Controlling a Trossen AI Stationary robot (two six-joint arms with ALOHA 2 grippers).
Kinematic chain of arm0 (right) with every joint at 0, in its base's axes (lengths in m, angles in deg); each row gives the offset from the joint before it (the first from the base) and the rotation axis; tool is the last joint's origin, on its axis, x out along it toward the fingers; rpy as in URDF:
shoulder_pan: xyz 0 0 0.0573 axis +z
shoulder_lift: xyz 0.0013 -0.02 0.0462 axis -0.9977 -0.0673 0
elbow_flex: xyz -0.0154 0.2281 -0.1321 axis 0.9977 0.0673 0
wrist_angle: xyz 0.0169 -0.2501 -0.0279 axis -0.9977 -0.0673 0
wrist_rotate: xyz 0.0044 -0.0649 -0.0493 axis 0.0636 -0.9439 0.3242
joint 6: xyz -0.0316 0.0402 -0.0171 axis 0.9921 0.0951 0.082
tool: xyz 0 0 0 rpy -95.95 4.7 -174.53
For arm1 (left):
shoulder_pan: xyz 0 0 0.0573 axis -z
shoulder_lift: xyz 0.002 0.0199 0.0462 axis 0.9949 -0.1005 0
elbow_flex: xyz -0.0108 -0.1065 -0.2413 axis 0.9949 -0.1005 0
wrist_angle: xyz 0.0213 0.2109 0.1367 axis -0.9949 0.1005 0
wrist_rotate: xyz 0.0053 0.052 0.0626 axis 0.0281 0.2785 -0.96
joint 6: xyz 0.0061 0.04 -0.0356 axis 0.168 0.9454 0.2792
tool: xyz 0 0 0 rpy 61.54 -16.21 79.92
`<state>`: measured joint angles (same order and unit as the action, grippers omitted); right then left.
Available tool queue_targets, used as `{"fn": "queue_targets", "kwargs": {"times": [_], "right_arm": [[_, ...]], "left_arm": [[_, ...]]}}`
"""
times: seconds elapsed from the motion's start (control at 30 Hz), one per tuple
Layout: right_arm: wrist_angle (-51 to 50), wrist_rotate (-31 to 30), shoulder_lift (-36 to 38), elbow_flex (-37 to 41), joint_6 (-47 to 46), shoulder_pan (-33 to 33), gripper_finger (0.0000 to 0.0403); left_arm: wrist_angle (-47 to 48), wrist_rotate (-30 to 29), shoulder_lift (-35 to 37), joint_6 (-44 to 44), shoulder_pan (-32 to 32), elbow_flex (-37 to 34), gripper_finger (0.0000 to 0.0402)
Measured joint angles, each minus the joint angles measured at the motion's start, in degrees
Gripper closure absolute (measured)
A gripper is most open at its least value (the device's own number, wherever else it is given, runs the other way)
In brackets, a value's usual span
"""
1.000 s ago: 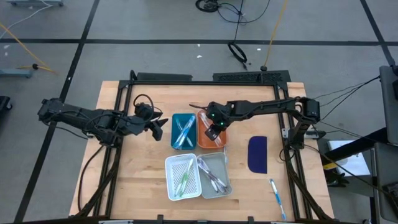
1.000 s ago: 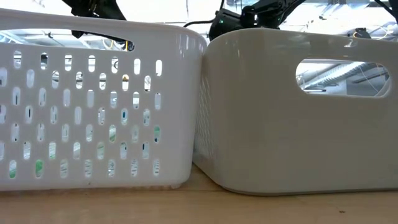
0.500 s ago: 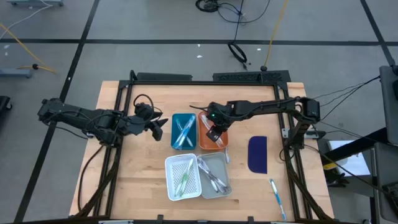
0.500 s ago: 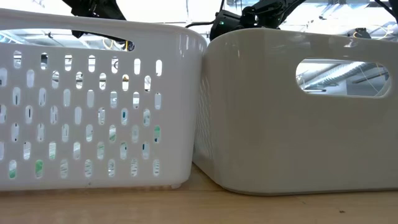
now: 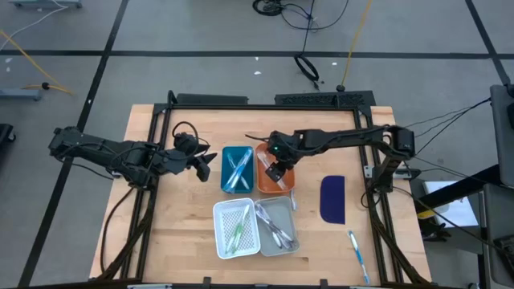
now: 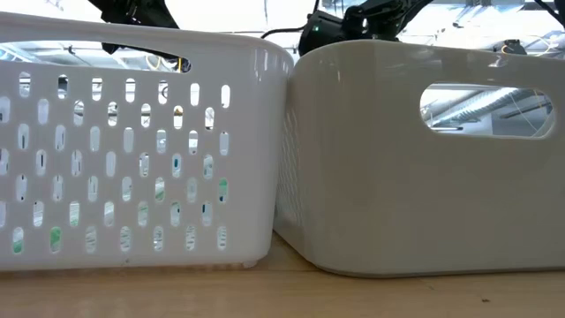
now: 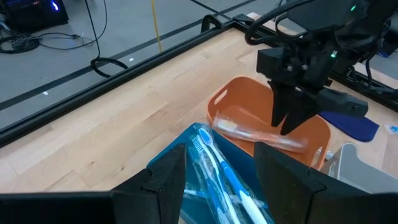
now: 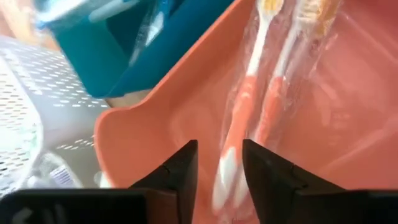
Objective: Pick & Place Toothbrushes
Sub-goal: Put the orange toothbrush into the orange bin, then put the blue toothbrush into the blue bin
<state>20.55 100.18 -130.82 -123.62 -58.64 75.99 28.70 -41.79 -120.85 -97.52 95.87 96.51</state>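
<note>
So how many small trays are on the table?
4, in a two-by-two cluster mid-table: teal tray and orange tray at the back, white perforated tray and grey tray in front. None seems hidden.

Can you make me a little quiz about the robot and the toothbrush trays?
1. True or false: the right end effector hangs over the orange tray.
2. Which tray sits right beside the orange tray? A) teal tray B) white perforated basket C) grey tray
3. Fill in: one blue toothbrush lies loose on the table, near the dark blue ____.

Key: 1 true; 2 A; 3 pad.
</note>
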Motion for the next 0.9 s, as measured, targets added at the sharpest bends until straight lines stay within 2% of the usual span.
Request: {"fn": "queue_targets", "kwargs": {"times": [0.13, 0.3, 0.37, 0.63, 0.9], "right_arm": [[-0.4, 0.2, 1.9, 0.0, -0.1, 0.0, 0.0273], [-1.4, -0.3, 5.9, 0.0, -1.7, -0.3, 0.0275], [-2.7, -1.1, 8.0, 0.0, -1.7, -0.3, 0.0281], [-15.4, -12.1, 16.5, 0.0, -2.5, 2.8, 0.0323], [-27.9, -15.1, 20.8, 0.5, -7.4, 9.0, 0.0364]], "left_arm": [[0.0, 0.0, 0.0, 0.0, 0.0, 0.0, 0.0215], [0.0, 0.0, 0.0, 0.4, 0.0, 0.0, 0.0215], [0.0, 0.0, 0.0, 0.5, 0.0, 0.0, 0.0215], [0.0, 0.0, 0.0, 0.9, 0.0, 0.0, 0.0215], [0.1, 0.0, 0.0, 1.0, 0.0, 0.0, 0.0215]]}}
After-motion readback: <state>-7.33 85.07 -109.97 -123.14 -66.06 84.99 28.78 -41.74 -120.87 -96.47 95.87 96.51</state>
